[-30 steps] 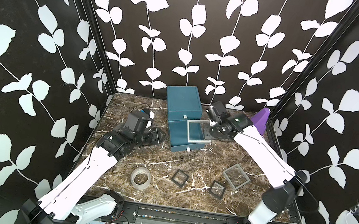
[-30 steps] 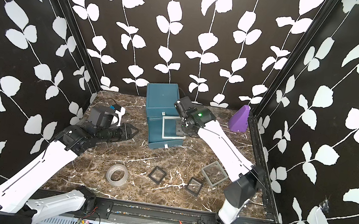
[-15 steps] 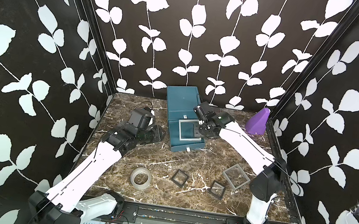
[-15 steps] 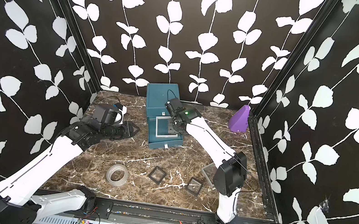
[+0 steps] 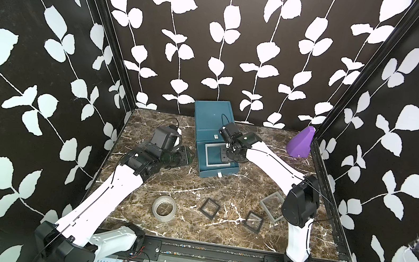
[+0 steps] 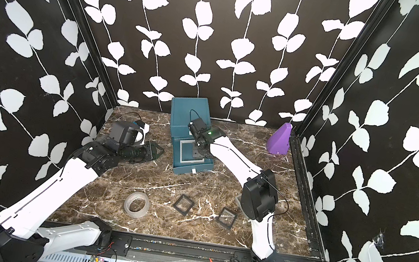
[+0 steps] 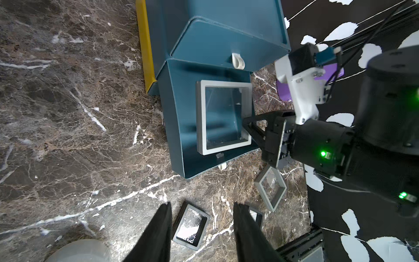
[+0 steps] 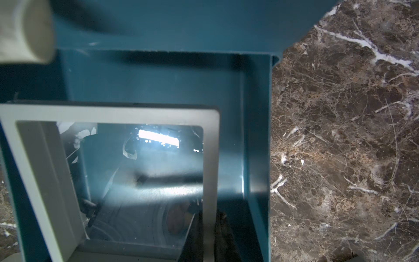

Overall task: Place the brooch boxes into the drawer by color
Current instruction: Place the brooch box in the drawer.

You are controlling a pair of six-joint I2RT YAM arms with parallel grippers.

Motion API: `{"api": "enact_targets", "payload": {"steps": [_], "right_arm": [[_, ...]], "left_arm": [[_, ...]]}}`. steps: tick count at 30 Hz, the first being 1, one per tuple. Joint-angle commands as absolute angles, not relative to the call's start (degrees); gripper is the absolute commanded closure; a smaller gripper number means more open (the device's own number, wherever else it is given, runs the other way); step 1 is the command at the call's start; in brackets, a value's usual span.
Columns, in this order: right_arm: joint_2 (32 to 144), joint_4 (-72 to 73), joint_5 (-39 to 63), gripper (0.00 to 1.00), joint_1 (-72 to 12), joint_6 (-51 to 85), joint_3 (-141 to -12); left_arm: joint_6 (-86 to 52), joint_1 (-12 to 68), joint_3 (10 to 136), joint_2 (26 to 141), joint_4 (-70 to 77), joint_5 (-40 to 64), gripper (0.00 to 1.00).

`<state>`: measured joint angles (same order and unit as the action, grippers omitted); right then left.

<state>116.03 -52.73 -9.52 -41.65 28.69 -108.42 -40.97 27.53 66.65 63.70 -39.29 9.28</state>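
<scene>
One grey brooch box is inside your open drawer, right rim pinched by the right gripper; left gripper hovers part-open, empty.

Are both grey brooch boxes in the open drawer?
No, only one grey brooch box is in the open drawer; the other grey box lies out on the table.

The teal chest stands at the far centre of the tabletop, with a yellow strip on its left edge and one drawer pulled out toward the near side. A grey brooch box sits inside it, its right rim pinched by the right claw. The second grey box lies near right, partly hidden. Two black boxes lie flat just left of it, apart.
</scene>
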Motion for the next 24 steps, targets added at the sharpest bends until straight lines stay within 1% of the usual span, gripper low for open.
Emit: {"api": "enact_targets", "payload": {"steps": [1, 13, 17, 24], "right_arm": [[116.88, -50.37, -11.21, 1.0, -42.26, 28.04, -108.53], [118.21, -47.84, -12.72, 1.0, -42.27, 27.6, -106.18], [119.13, -47.75, -12.48, 0.86, -42.25, 27.64, -106.44], [119.79, -47.12, -11.92, 0.77, -42.19, 27.86, -105.99]], "left_arm": [[-40.97, 27.16, 68.68, 63.49, -38.67, 9.92, 0.58], [-41.21, 27.16, 68.78, 63.05, -39.29, 10.54, 0.57], [-41.05, 27.16, 68.73, 63.08, -39.54, 10.7, 0.57], [-40.9, 27.16, 68.99, 63.04, -39.68, 10.81, 0.57]]}}
